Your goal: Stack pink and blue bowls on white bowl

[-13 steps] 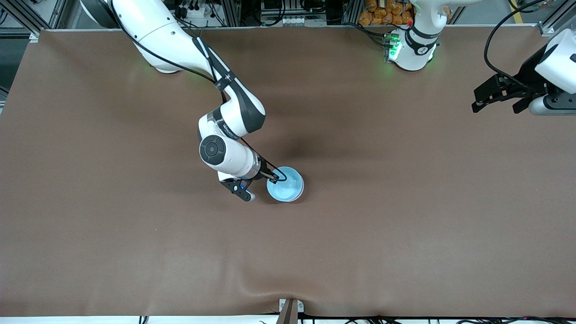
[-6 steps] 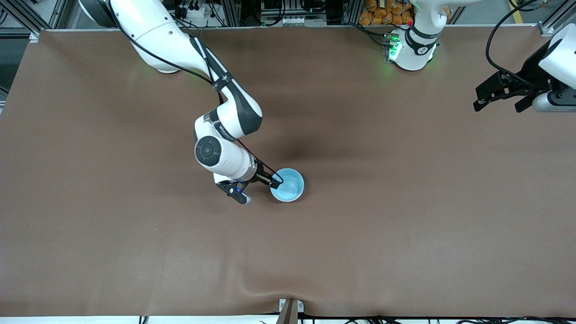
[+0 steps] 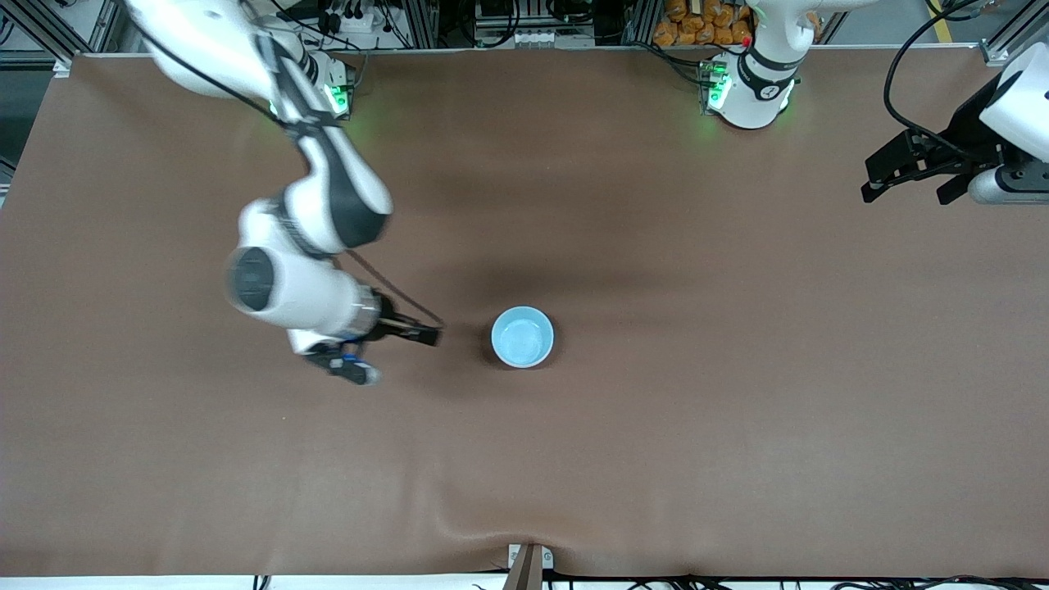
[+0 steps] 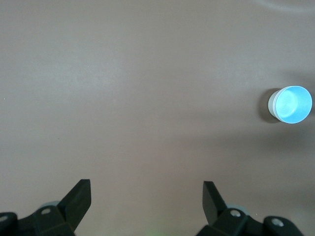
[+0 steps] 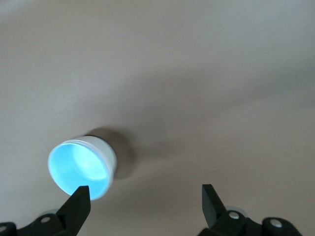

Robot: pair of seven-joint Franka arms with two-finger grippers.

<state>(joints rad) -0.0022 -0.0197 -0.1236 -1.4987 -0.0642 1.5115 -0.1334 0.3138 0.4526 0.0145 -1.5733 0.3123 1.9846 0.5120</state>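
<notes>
The light blue bowl (image 3: 522, 337) stands upright at the middle of the table. It also shows in the left wrist view (image 4: 293, 104) and the right wrist view (image 5: 78, 169). A white wall shows under its rim, so it sits nested in the white bowl (image 5: 107, 153). The pink bowl is hidden. My right gripper (image 3: 401, 356) (image 5: 146, 199) is open and empty, apart from the bowl, toward the right arm's end. My left gripper (image 3: 905, 195) (image 4: 146, 196) is open and empty, waiting high over the left arm's end of the table.
The brown table cover (image 3: 737, 410) has a raised wrinkle at its near edge (image 3: 483, 524). A small bracket (image 3: 529, 561) sticks up at the middle of that edge. The arm bases stand along the edge farthest from the front camera.
My right gripper let go of the blue bowl's rim and drew away toward the right arm's end. The bowl stayed in place. The left arm barely moved.
</notes>
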